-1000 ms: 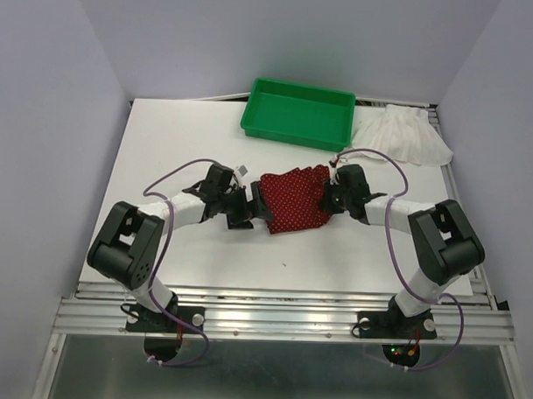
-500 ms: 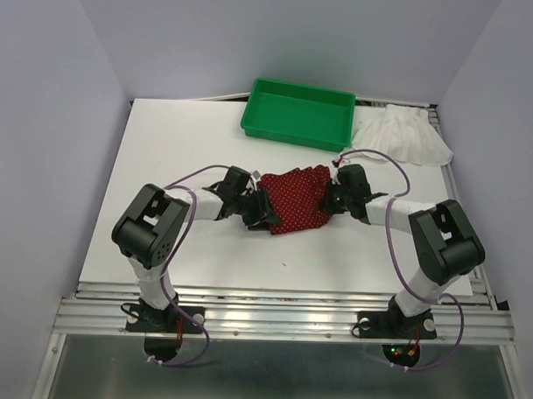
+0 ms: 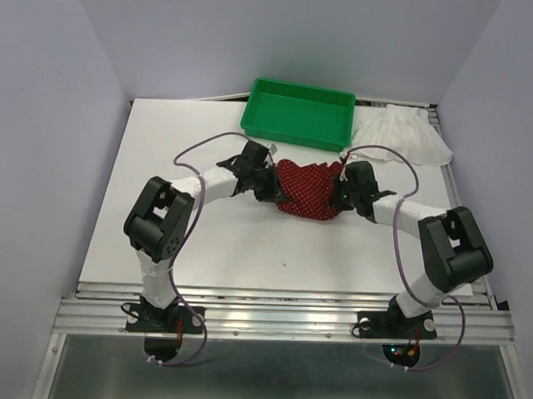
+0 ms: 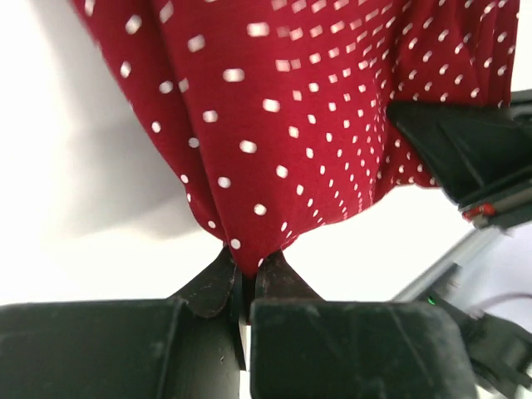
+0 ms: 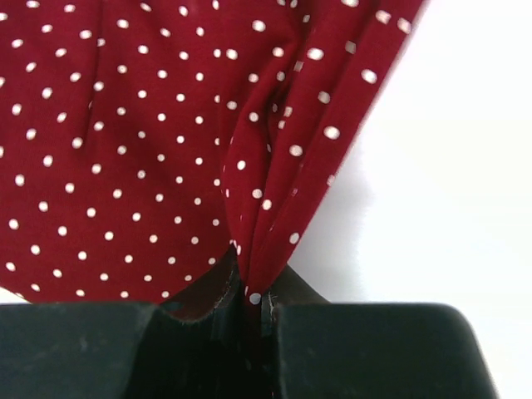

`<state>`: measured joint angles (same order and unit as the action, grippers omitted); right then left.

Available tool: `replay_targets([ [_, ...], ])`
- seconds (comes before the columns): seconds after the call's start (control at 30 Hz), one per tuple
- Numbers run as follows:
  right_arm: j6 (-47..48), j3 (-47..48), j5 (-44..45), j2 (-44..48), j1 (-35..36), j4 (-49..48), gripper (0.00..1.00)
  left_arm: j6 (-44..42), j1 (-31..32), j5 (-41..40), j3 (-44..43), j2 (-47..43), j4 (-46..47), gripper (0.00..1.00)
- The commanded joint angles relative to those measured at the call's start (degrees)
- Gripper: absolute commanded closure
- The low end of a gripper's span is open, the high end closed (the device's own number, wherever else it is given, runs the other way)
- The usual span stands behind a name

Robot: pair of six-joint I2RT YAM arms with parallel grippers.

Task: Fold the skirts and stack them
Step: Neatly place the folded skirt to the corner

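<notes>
Pinching the dark red cloth skirt with tiny white dots [image 3: 306,190] at both ends, my left fingers [image 3: 268,184] and right fingers [image 3: 338,195] are each clamped on a fold, with the cloth bunched between them. The white ruffled cloth skirt [image 3: 404,134] lies on the white counter [image 3: 204,241], well beyond the right fingers.

Dark red skirt [image 3: 307,189] with tiny white dots, bunched into loose folds at mid-table and pinched at its left and right edges; white pleated skirt [image 3: 407,134], spread flat at the far right corner, well apart.
</notes>
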<state>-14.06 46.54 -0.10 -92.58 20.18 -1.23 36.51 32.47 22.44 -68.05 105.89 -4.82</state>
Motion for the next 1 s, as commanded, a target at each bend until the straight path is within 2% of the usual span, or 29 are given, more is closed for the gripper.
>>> replay_targets([
  [0.0, 8.7, 4.6, 7.5, 4.9, -3.0, 1.1, 0.99, -10.1, 3.4, -9.4, -11.3, 1.3, -9.5, 1.00],
  [0.17, 13.4, 7.5, 7.5, 7.3, -8.2, 0.9, 0.99, -15.2, 6.6, -15.6, -21.9, 3.5, -10.3, 1.00],
  [0.37, 19.2, 12.2, 5.8, 7.9, -14.6, -1.8, 0.99, -18.8, 8.5, -18.4, -33.0, 7.4, -9.6, 1.00],
  [0.63, 19.7, 21.1, 3.2, 2.3, -23.3, -6.3, 0.99, -26.8, 11.5, -26.0, -49.6, 15.0, -6.8, 1.00],
  [0.8, 17.6, 27.9, 3.0, -5.3, -29.1, -11.3, 0.99, -32.5, 11.7, -25.7, -62.3, 24.4, 1.6, 1.00],
  [0.87, 16.8, 29.4, 2.2, -7.5, -30.7, -13.0, 0.99, -33.4, 11.7, -25.4, -65.0, 27.0, 4.4, 1.00],
  [0.97, 15.4, 32.5, 1.9, -11.7, -33.4, -16.3, 0.99, -33.3, 11.6, -26.5, -65.3, 30.3, 16.0, 1.00],
])
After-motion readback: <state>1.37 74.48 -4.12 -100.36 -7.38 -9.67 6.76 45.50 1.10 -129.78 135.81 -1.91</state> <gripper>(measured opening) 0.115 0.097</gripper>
